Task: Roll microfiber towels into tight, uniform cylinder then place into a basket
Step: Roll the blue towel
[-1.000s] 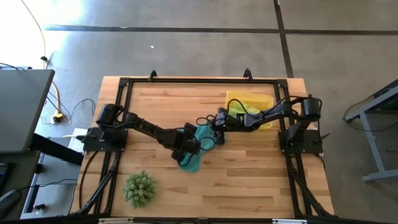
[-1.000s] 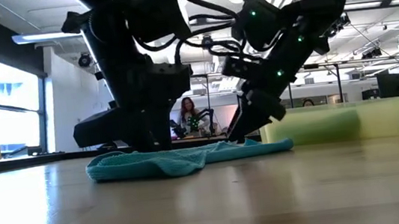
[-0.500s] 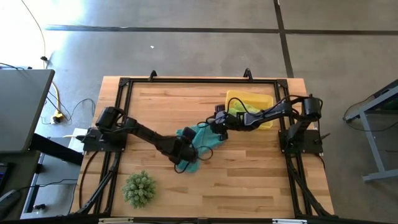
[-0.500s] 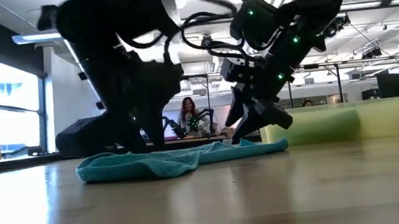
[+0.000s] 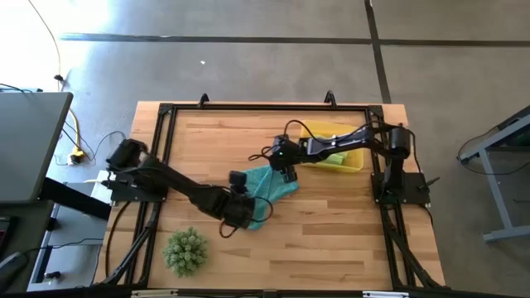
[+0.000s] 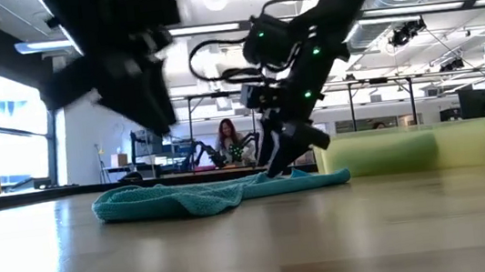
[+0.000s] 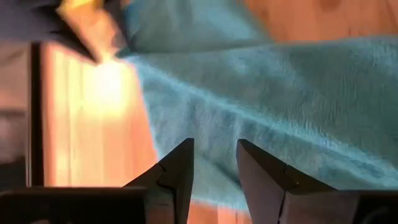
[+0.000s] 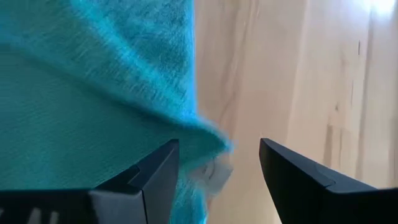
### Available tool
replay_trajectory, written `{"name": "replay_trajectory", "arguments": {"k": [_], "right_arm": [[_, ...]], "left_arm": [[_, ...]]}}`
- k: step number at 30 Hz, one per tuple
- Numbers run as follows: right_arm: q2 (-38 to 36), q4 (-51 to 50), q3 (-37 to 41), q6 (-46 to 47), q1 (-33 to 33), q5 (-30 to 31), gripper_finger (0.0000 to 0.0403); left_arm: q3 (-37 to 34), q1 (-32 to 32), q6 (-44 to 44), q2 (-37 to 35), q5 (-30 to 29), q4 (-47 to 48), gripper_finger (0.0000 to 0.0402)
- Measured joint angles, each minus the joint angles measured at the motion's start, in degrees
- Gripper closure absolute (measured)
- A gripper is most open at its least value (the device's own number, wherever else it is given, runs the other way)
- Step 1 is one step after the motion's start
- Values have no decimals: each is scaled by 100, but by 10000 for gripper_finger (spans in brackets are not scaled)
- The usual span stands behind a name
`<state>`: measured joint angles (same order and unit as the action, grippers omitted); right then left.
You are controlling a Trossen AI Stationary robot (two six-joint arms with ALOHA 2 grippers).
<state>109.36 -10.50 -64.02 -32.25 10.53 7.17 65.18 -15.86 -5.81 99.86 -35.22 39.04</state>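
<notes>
Teal towel (image 5: 267, 189) | crumpled, long axis diagonal | left tool (image 7: 214, 165) narrowly apart | right tool (image 8: 217, 168) apart

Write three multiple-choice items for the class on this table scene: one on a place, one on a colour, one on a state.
1. Where is the basket?
A. by the right arm's base
B. beside the plant
C. off the table

2. What colour is the towel on the table?
A. lime
B. teal
C. white

3. How does the towel lie?
A. tightly rolled
B. in the basket
C. crumpled, unrolled

Answers: 1 A, the high view shows it at that end; 2 B, all views show teal; 3 C, the low view shows it low and rumpled.
</notes>
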Motion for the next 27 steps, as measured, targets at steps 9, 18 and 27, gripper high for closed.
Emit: {"name": "replay_trajectory", "arguments": {"k": [9, 18, 27], "right_arm": [[416, -847, -751, -271, 11, -25, 223], [533, -1158, -825, -222, 10, -423, 315], [547, -1296, -836, 116, -19, -414, 381]], "left_arm": [[-15, -667, -1757, -656, -25, 583, 291], [-4, -1230, -2290, -833, -254, 345, 291], [12, -1394, -2434, -833, -191, 150, 291]]}}
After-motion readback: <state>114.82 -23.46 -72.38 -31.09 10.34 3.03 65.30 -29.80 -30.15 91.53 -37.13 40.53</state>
